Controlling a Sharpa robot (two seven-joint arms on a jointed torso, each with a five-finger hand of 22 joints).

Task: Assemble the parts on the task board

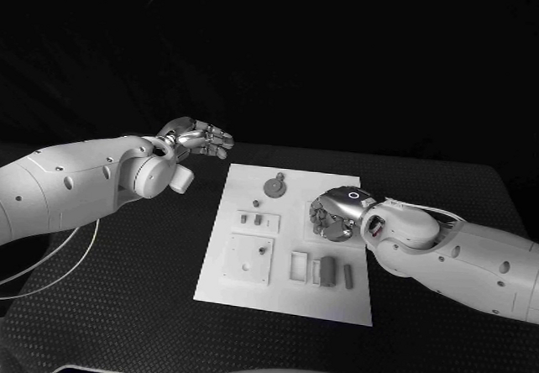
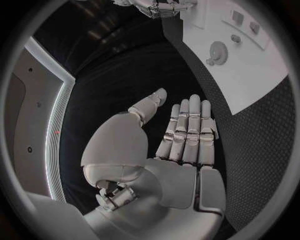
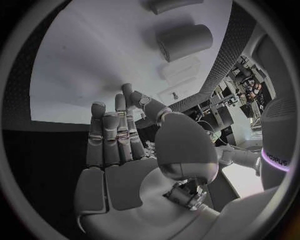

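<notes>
Task board [image 1: 285,298] centred on table, left hand [image 1: 200,138] empty off its far-left corner, right hand [image 1: 335,213] closed on a small part over its right side

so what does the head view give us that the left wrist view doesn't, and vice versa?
Head view only: the whole white rectangular task board, its lower rows of small grey parts and the square plate, plus the silver right hand over the board's right side. Left wrist view only: the silver left hand from its palm side, fingers nearly straight and close together, holding nothing. Both: the round grey gear-like part, and the left hand off the board over the black table.
</notes>
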